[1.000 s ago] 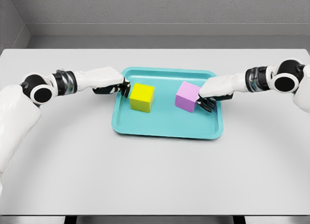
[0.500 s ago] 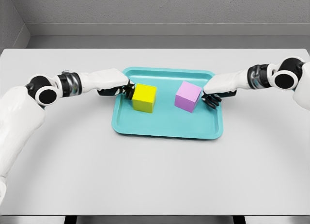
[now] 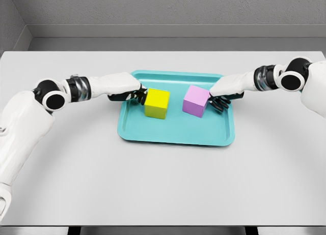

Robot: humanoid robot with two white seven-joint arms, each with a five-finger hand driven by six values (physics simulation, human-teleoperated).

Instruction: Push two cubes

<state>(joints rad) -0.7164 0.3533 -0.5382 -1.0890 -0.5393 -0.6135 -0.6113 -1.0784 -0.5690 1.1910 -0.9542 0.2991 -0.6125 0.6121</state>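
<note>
A teal tray (image 3: 175, 136) lies mid-table and holds two cubes. The yellow cube (image 3: 157, 103) sits left of centre, the pink cube (image 3: 196, 100) right of centre, with a gap between them. My left hand (image 3: 135, 95) reaches in over the tray's left rim, its curled dark fingers pressed against the yellow cube's left face. From the right, my right hand (image 3: 218, 102) has its curled fingers against the pink cube's right face. Neither hand grasps a cube.
The tray rests on a grey table (image 3: 163, 184) with a grey wall behind. Both white forearms stretch across the tabletop at either side of the tray.
The left hand has pushed the yellow cube to the right, toward the pink one. The right hand rose slightly and the pink cube shifted a little left.
</note>
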